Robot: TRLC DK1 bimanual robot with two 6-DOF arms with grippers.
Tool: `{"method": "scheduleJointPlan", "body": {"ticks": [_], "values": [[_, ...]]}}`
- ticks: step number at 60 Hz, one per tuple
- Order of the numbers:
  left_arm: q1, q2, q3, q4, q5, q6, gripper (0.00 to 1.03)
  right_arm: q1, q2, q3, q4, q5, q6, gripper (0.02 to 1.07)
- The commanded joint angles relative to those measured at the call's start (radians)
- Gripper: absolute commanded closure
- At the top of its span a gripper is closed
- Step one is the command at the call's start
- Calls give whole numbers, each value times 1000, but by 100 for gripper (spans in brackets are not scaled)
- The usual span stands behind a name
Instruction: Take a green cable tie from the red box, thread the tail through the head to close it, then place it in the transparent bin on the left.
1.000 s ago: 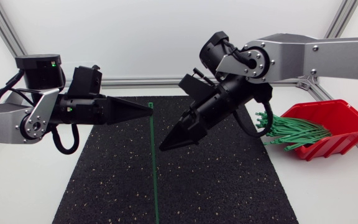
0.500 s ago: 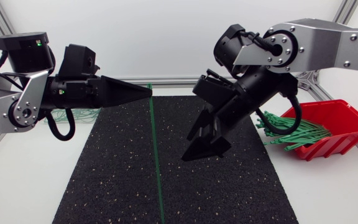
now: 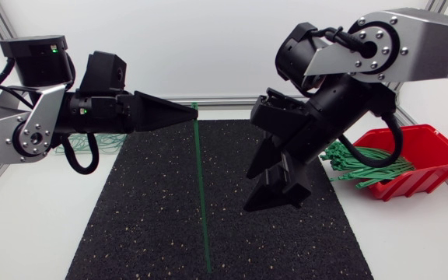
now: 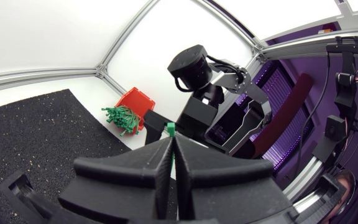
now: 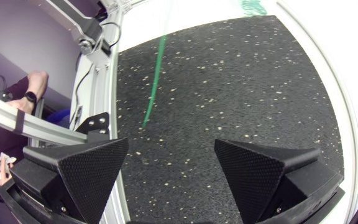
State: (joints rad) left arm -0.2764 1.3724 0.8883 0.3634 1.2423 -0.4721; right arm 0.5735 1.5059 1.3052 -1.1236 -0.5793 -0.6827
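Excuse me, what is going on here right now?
The left gripper is shut on the head end of a green cable tie, whose tail hangs free over the black mat. The right gripper is open and empty, above the mat. The tie is not yet looped. More ties lie in the red box.

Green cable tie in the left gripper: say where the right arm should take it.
Probably best: take the thin green plastic cable tie on its free tail, coming from the right arm's side, the open right gripper straddling the strap. The left gripper pinches the head end, so only the straight tail is free.
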Motion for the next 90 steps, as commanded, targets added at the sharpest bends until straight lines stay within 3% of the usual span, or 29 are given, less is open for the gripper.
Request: {"method": "scheduleJointPlan", "body": {"ticks": [1, 10, 13, 18, 22, 27, 36, 42, 46, 60, 67, 79, 90], "values": [[-15, -21, 34, -6, -3, -23, 100, 37, 28, 26, -110, -40, -35, 6], [-32, -22, 31, -7, -9, -14, 100, 66, 36, -7, -131, 22, -35, 6], [-38, -22, 28, -7, -12, -8, 100, 71, 25, -37, -61, 122, 31, 6], [-43, -22, 26, -7, -18, -5, 100, 89, -27, -84, 35, 177, -9, 6], [-43, -16, 32, -11, -18, -5, 100, 104, -116, -173, 254, 299, 5, 6], [-38, -7, 52, -35, -18, -5, 100, 134, -214, -271, 486, 331, -2, 6], [-20, 25, 115, -124, -10, -11, 100, 157, -271, -327, 633, 338, -90, 6], [0, 73, 178, -181, 9, -62, 100, 181, -292, -403, 778, 513, -293, 6], [17, 108, 207, -181, 39, -117, 100, 186, -325, -503, 972, 576, -448, 6], [39, 163, 251, -201, 82, -198, 100, 230, -368, -684, 1257, 602, -819, 6], [43, 195, 282, -230, 82, -212, 100, 232, -346, -724, 1392, 556, -957, 6], [60, 225, 304, -259, 83, -211, 100, 232, -309, -755, 1475, 509, -1155, 6], [63, 243, 298, -265, 88, -149, 100, 232, -309, -782, 1499, 377, -1249, 6]]}}
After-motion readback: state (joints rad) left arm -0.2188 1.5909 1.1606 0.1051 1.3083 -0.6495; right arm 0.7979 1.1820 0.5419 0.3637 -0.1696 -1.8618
